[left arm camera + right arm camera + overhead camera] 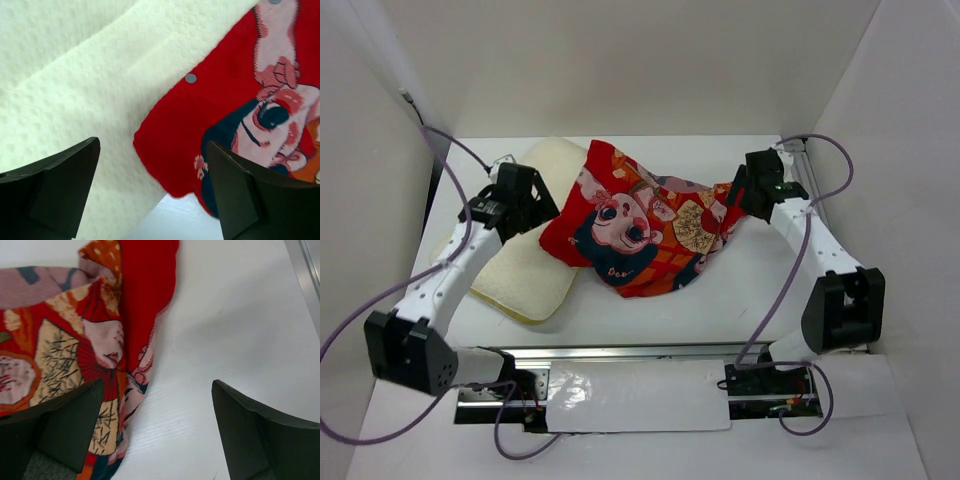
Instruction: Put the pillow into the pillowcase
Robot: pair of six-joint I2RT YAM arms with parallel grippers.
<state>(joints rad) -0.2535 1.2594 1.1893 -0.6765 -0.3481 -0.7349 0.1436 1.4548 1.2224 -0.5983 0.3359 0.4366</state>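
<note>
Lying on white table (760, 290), pillowcase (640, 225) overlapping pillow (525, 275), white walls (650, 60) around

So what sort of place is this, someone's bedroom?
Probably a robot test booth: plain white walls box in a white table, a left arm and right arm are mounted on a metal rail, and a pillow and pillowcase lie out.

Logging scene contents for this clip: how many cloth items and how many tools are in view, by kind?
pillow: 1
pillowcase: 1
tools: 2 (left tool and right tool, both open and holding nothing)
Total: 4
</note>
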